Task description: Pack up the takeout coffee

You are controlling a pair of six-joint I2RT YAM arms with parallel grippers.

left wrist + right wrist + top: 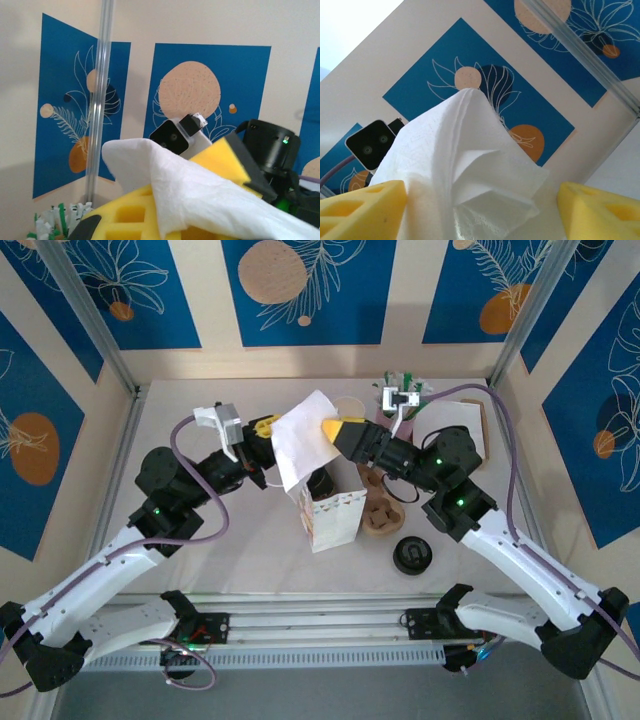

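Blue panels with pale leaves back a cream table [270, 560], and above it we see both grippers meeting at one sheet of white tissue [305, 440]. Our left gripper [262, 427] is clamped on the tissue's edge. It holds the sheet up over the bag [335, 520] below the fingers, we judge so that it can go in as padding. Our right gripper [340, 428] has its yellow fingers [360, 210] spread, one on each side of the tissue's peak, not pinching it. Just beneath them, a dark round lid shows in the bag's open mouth. We take it for the coffee [320, 482], standing inside. Right of the bag lie a brown tray [383, 512] and a loose black lid [412, 555].
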